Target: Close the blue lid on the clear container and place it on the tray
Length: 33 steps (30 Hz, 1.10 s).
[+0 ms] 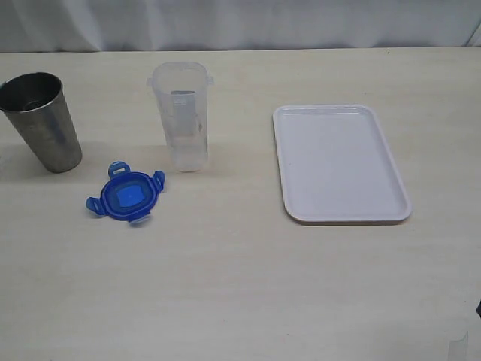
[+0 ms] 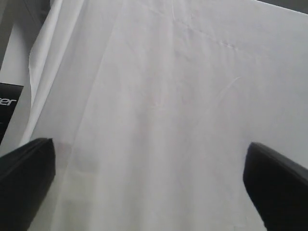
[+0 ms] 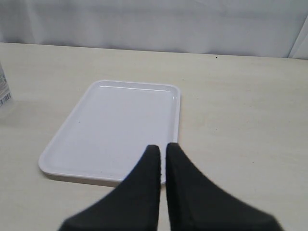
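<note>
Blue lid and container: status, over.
Left jaws open, right jaws shut, both empty. Blue lid off, lying beside clear container. Nothing between it and tray.

We see a pale, wood-grain desk (image 1: 225, 286) filling most of the view, evenly and softly lit, with only faint shadows. Behind the desk's far edge hangs a white cloth (image 1: 240, 22), creased in soft folds.
</note>
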### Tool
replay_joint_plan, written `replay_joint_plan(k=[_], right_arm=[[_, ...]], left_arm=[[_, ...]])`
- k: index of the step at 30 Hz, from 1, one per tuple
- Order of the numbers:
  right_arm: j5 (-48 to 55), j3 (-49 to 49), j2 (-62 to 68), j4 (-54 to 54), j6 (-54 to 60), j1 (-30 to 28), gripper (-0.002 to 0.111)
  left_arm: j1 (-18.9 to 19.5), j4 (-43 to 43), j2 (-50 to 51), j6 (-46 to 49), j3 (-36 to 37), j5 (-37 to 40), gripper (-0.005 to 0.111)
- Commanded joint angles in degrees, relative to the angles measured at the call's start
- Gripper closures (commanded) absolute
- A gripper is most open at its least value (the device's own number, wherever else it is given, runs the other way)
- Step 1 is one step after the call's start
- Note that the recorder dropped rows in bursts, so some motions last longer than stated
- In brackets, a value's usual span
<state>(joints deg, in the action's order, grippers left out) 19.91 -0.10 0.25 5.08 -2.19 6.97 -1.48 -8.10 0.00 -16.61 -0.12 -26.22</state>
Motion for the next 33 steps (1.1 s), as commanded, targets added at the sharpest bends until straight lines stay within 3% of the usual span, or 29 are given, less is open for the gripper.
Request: replay_joint_plan(k=[1,5,13,23,33], right_arm=[[0.0,0.1,-0.3,0.3,-0.1,-0.3,0.104],[0.0,0.1,-0.3,0.3,-0.1,-0.3,0.104],[-0.1,0.1,-0.3,0.3,-0.1,-0.3,0.104],[-0.1,0.1,-0.3,0.3,-0.1,-0.3,0.104],[-0.1,0.1,-0.3,0.3,-0.1,-0.3,0.104]], left_arm=[[0.1,-0.3,0.0,2.8,0.1,-1.2,0.002],[0.1,0.7,7.8,2.8,-0.1,-3.7,0.002],[0.1,0.2,33.3,6.5,-0.1,-14.4,0.002],[0.1,0.7,73.1,9.8,-0.5,-42.5,0.002],[0.1,0.0,98.0,12.4,-9.9,-43.7,0.002]])
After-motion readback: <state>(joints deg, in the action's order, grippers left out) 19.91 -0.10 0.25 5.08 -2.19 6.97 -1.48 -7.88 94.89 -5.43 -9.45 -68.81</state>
